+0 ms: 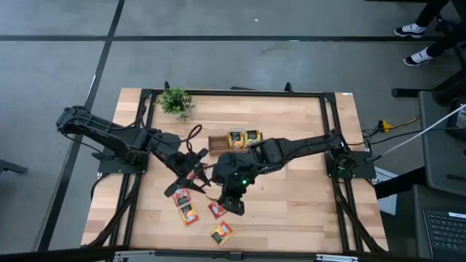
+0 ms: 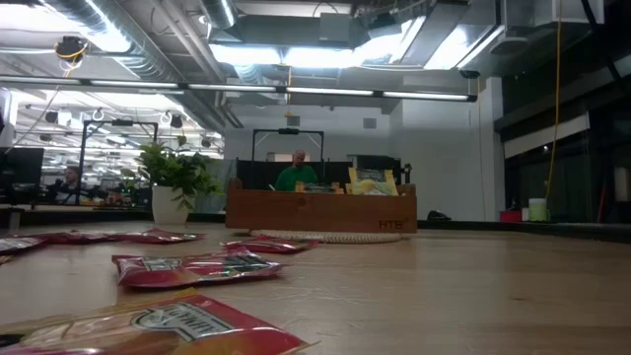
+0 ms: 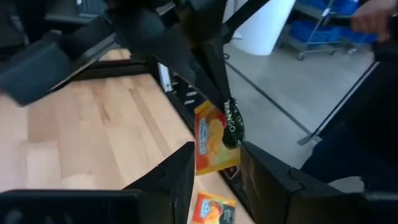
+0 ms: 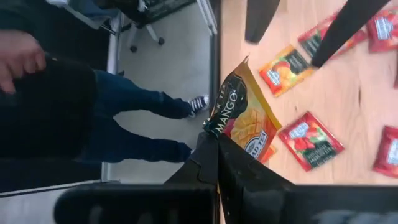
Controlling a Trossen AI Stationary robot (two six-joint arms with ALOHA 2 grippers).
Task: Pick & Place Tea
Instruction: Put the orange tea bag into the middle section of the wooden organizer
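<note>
Pale wooden table [image 1: 291, 196] on grey floor: potted plant [image 1: 175, 101] stands left of the wooden tray [image 1: 218, 142]; below the tray, left gripper [image 1: 191, 177] half-open beside right gripper [image 4: 217, 146], pinched on a mango tea sachet [image 4: 245, 121]; red sachets [image 1: 186, 204] lie beneath

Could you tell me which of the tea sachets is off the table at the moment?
The orange mango sachet, pinched at one edge by the right claw and held in the air; the other loose sachets lie flat on the table.
</note>
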